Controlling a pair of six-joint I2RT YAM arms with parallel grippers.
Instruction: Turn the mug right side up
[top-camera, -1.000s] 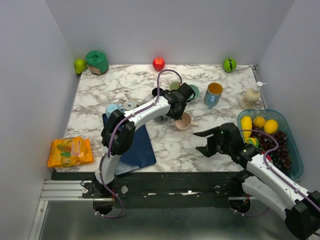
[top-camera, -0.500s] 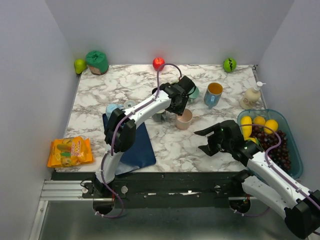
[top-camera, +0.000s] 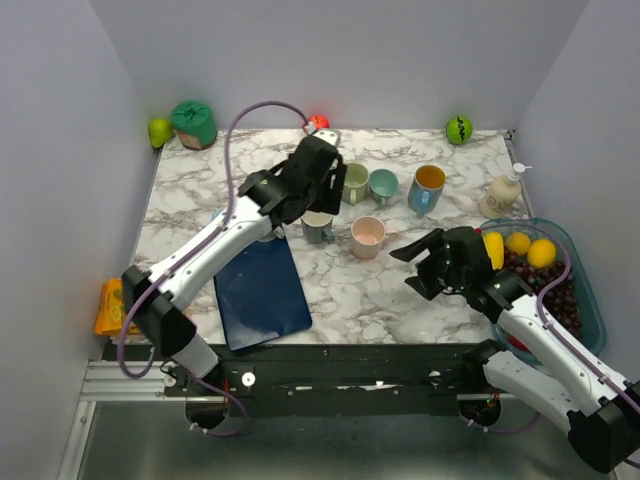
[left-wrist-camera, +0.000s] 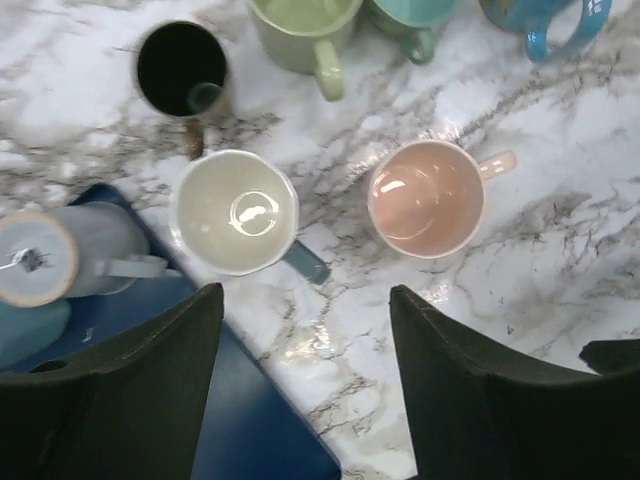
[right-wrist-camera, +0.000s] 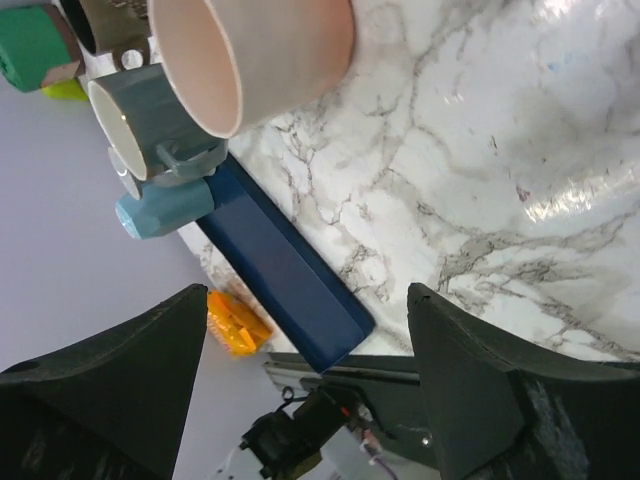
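Observation:
The pink mug (top-camera: 367, 237) stands mouth up on the marble table, handle to the right, and nothing touches it. In the left wrist view the pink mug (left-wrist-camera: 427, 197) lies ahead and right of the fingers. My left gripper (top-camera: 322, 182) hovers high above the cluster of mugs, open and empty (left-wrist-camera: 305, 300). My right gripper (top-camera: 415, 265) is open and empty just right of the mug, near the table's front. In its own view the right gripper (right-wrist-camera: 308, 295) frames the blue board's end, with the pink mug (right-wrist-camera: 260, 50) close ahead.
A grey mug (left-wrist-camera: 235, 211) stands left of the pink one. Dark (left-wrist-camera: 180, 68), green (top-camera: 354, 183), teal (top-camera: 383, 184) and blue (top-camera: 427, 188) mugs stand behind. A blue board (top-camera: 262, 290) carries a mug bottom-up (left-wrist-camera: 45, 258). A fruit basket (top-camera: 590, 310) and soap bottle (top-camera: 503, 195) sit at right.
My left gripper opened and let go of the pink mug, then rose and drew back to the left. The mug now stands upright. My right gripper crept closer and opened wider.

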